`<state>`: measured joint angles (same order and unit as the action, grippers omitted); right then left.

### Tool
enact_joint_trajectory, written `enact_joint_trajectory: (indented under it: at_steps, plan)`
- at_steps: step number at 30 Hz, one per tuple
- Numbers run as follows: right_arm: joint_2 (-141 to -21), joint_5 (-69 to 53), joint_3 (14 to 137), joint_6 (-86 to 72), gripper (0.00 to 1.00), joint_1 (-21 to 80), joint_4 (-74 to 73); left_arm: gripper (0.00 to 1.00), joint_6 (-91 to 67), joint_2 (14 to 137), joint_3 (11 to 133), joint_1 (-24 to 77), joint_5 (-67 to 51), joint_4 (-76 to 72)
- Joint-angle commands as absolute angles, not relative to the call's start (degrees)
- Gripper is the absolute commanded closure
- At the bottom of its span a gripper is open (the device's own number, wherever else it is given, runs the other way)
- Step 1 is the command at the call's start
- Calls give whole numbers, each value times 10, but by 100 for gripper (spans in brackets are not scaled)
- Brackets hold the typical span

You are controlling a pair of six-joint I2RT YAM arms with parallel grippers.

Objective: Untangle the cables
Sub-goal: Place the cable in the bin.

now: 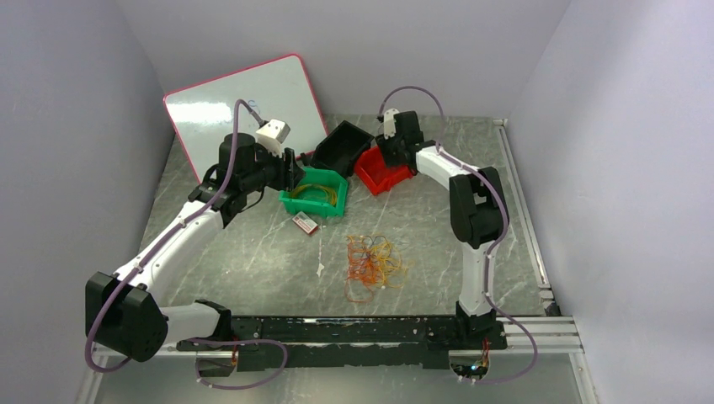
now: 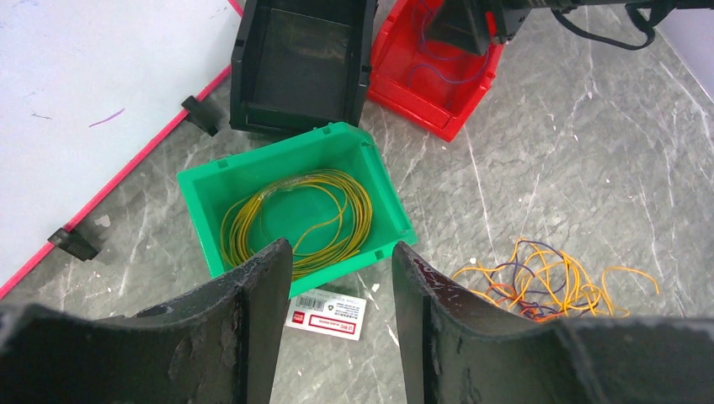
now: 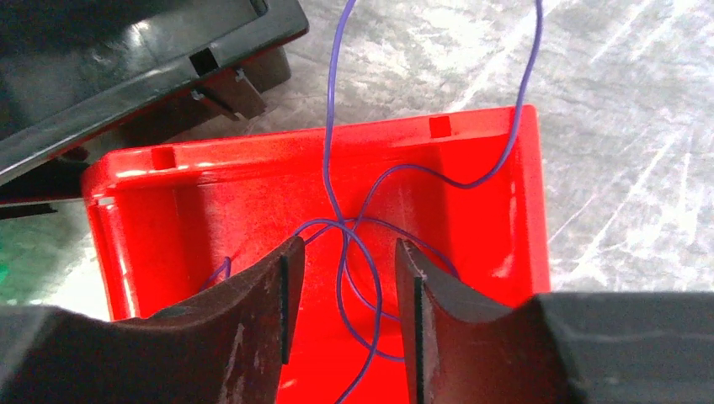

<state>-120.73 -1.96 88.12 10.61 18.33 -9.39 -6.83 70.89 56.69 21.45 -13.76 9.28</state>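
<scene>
Glossy plastic red bin [image 3: 492, 194]; smooth-sheathed cables [image 1: 375, 261]; polished table [image 3: 631, 126].

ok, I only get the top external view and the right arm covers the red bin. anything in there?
Observer: Yes. The right wrist view shows a purple cable looped inside the red bin, with two strands running out over its rim.
Operator: right fingers on it?
Observer: No. The right gripper is open, and the cable passes between the fingers unpinched.
Operator: black bin?
Observer: In the left wrist view the black bin looks empty.
</scene>
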Motion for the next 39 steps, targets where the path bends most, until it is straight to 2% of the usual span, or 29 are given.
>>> enact_joint_trajectory:
  at_steps: [1, 15, 25, 33, 39]
  plan:
    - [-1161, -20, 880, 100, 51, 179, -102, 48, -62, 708, 574, 209, -148, 90]
    - [-1076, -13, 863, 60, 40, 177, -106, 48, -63, 712, 575, 208, -154, 88]
    - [-1181, -23, 992, 48, 43, 159, -152, 48, -69, 723, 574, 208, -167, 84]
    - [-1237, -88, 1060, -8, 43, 148, -139, 49, -66, 726, 577, 208, -167, 88]
    - [-1224, -126, 1024, -92, 44, 148, -89, 48, -64, 723, 577, 208, -164, 90]
